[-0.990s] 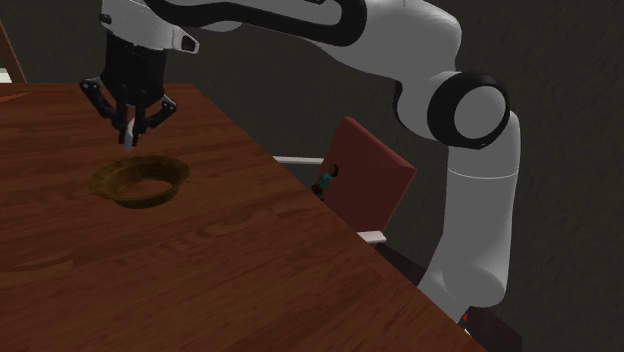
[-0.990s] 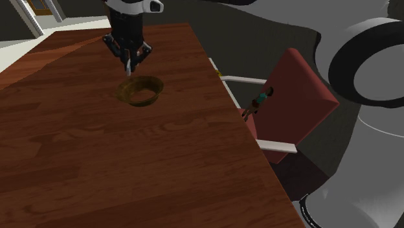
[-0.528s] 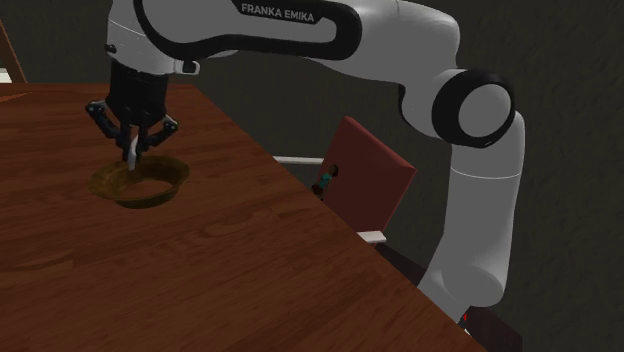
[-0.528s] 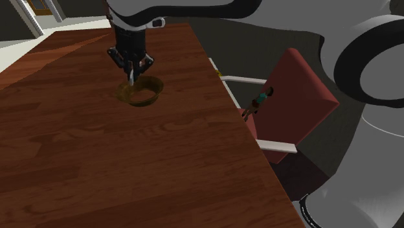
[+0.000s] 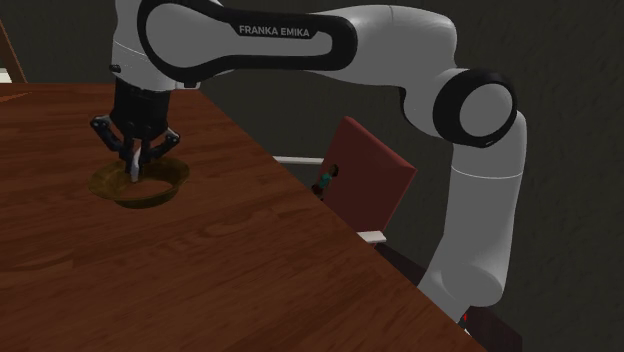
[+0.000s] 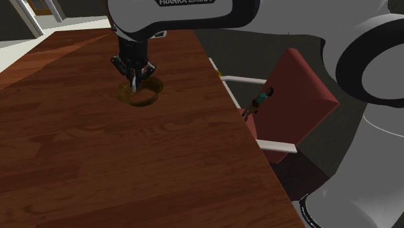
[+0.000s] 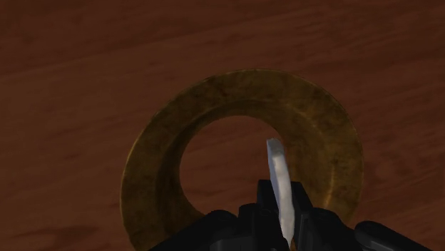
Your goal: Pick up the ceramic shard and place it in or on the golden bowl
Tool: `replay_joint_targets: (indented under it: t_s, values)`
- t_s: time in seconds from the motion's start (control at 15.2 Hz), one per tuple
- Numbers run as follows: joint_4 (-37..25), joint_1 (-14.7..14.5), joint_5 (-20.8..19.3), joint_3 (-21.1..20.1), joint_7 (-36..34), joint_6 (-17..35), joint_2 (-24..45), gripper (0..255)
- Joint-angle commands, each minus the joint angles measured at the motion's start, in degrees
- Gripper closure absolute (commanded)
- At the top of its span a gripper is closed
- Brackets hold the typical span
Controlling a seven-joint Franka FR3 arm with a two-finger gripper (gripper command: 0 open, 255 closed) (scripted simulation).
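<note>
A golden-brown bowl point(image 5: 162, 190) point(image 6: 151, 97) sits on the dark wooden table point(image 5: 210, 270). My black gripper point(image 5: 135, 157) point(image 6: 134, 76) hangs straight down just above the bowl's opening, shut on a thin white shard point(image 5: 133, 170) point(image 6: 134, 83). The shard's lower tip dips to about rim level inside the bowl. In the wrist view the shard point(image 7: 279, 178) sticks out from between the fingers of the gripper point(image 7: 282, 217), over the bowl's hollow and close to the inner side of its rim point(image 7: 153, 167).
A red chair point(image 5: 368, 180) point(image 6: 299, 97) with white rails stands off the table's right edge, with a small coloured figure point(image 5: 324, 181) point(image 6: 259, 100) beside it. The wooden table point(image 6: 97, 162) spreads wide around the bowl. The robot's stand is at the shoulder view's lower right.
The arm has come down over the last second, carrying the shard from above the bowl to its opening. The grip on the shard has stayed shut.
</note>
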State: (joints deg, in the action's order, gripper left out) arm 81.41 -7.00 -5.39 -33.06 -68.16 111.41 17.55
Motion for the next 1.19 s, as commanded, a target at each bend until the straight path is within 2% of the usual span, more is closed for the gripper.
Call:
replay_joint_targets:
  t_s: [0.0,0.13,0.2,0.53,0.79,1.12]
  values:
    - [0.06,0.01,0.00,0.00,0.01,0.07,-0.01,255]
    - [0.06,0.01,0.00,0.00,0.01,0.07,-0.01,255]
    - [0.07,0.01,0.01,0.00,0.01,0.07,-0.01,0]
    - [0.07,0.01,0.01,0.00,0.01,0.07,-0.01,0]
    - [-5.37,0.33,0.84,-0.23,0.55,-6.53,-1.37,0]
    - [-5.37,0.33,0.84,-0.23,0.55,-6.53,-1.37,0]
